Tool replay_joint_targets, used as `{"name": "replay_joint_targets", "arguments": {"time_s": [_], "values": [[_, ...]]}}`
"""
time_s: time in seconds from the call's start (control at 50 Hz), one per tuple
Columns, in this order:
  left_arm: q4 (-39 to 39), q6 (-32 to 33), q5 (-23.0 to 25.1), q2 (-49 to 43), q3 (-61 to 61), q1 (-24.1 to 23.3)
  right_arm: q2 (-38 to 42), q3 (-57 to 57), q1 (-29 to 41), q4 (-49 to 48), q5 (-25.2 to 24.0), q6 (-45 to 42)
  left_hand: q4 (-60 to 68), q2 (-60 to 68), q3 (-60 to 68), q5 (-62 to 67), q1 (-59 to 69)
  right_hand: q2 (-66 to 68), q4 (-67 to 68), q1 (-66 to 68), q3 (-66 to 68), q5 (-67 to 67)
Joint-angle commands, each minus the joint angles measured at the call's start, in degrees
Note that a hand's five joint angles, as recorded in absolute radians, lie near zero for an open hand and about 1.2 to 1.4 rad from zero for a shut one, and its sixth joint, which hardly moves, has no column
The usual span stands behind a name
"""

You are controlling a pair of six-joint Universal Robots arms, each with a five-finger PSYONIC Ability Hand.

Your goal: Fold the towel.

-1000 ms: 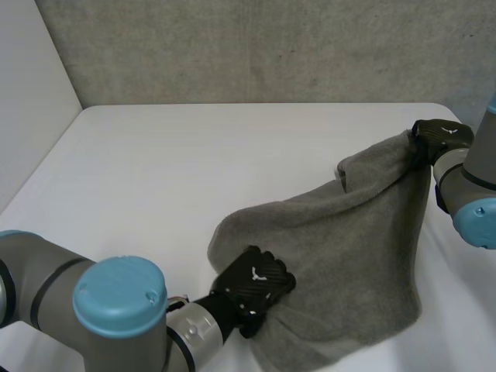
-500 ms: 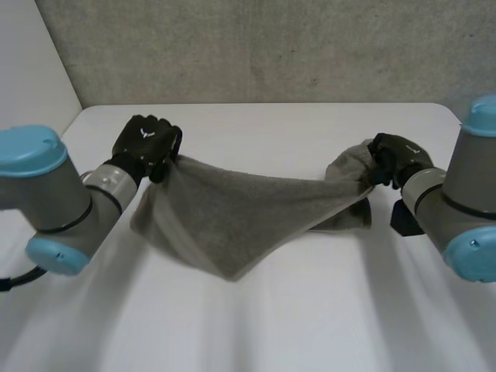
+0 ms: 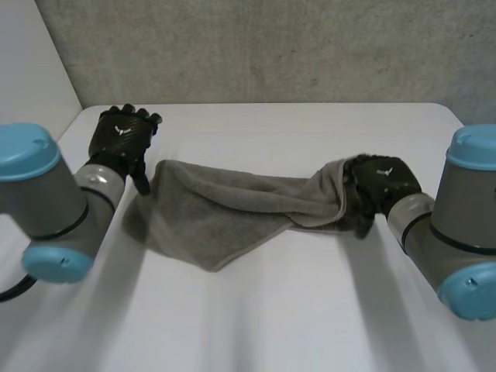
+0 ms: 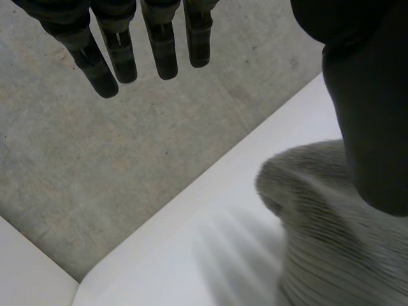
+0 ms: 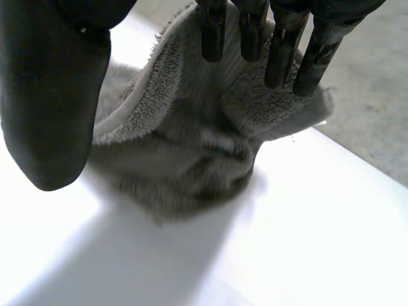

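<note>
A grey towel [image 3: 232, 209] lies bunched across the table between my hands, with a loose point hanging toward me. My left hand [image 3: 120, 139] hovers just beyond its left corner. In the left wrist view its fingers [image 4: 162, 51] are straight, and the thumb [image 4: 370, 127] stands apart above the towel's corner [image 4: 319, 223]. My right hand [image 3: 380, 184] is at the towel's right end. In the right wrist view its straight fingers [image 5: 280, 57] rest over the crumpled towel edge [image 5: 191, 140], while the thumb [image 5: 51, 108] stays wide of them and pinches nothing.
The white table [image 3: 271, 310] stretches bare toward me in front of the towel. A grey wall [image 3: 271, 46] stands behind the table's far edge, and a white panel [image 3: 31, 62] rises at the far left.
Both hands have gone from shut on the towel's corners to open. The towel has dropped from hanging stretched between them to lying on the table.
</note>
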Motion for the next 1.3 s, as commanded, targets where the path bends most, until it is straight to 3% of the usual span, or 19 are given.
{"name": "replay_joint_targets", "arguments": {"time_s": [0.02, 0.14, 0.28, 0.42, 0.58, 0.62, 0.72, 0.9, 1.3], "values": [[0.73, -0.77, 0.27, 10.12, -13.42, -1.97, -0.40, 6.12, 0.86, -1.56, -2.26, -20.99, -3.50, -3.20, -3.00, -1.78, -3.56, -3.88, -4.21, -3.23, -3.74, -3.31], [0.73, -4.37, 0.18, 12.95, -20.29, -8.29, -0.67, 10.61, 0.77, -7.80, -4.28, -30.59, -1.83, -1.53, -1.33, -0.11, -1.89, -3.88, -4.21, -3.23, -3.74, -3.31], [0.82, -5.70, 0.17, 10.85, -22.59, -12.52, -2.60, 13.07, -0.11, -12.11, -8.05, -32.28, 1.53, 1.83, 2.03, 3.26, 1.47, -3.88, -4.21, -3.23, -3.74, -3.31], [0.73, -5.70, -0.18, 5.22, -19.95, -12.70, -5.94, 15.63, -0.46, -14.23, -11.76, -32.37, 5.08, 5.38, 5.58, 6.80, 5.02, 0.25, -0.09, 0.89, 0.38, 0.81], [0.38, -6.05, -0.61, 1.53, -16.61, -12.44, -12.18, 20.46, -5.21, -13.61, -20.98, -36.14, 11.81, 12.11, 12.31, 13.53, 11.75, 5.46, 5.13, 6.11, 5.60, 6.03], [0.47, -6.93, -1.58, 0.30, -15.47, -12.96, -13.58, 22.13, -6.17, -14.31, -25.27, -38.59, 11.81, 12.11, 12.31, 13.53, 11.75, 5.46, 5.13, 6.11, 5.60, 6.03], [0.29, -9.30, -3.07, -2.33, -12.23, -13.23, -13.68, 22.48, -7.31, -14.40, -28.71, -39.31, 11.97, 12.28, 12.47, 13.70, 11.91, 5.46, 5.13, 6.11, 5.60, 6.03], [-1.55, -11.85, -3.25, -7.00, -7.29, -13.58, -12.45, 21.34, -8.02, -17.83, -29.07, -39.40, 13.32, 13.62, 13.82, 15.04, 13.26, 5.12, 4.79, 5.77, 5.26, 5.69], [-6.03, -15.37, -3.34, -12.62, 0.08, -15.95, -0.41, 14.84, -8.46, -18.80, -26.08, -39.05, 15.83, 16.13, 16.33, 17.55, 15.77, 3.78, 3.44, 4.42, 3.91, 4.34]]}}
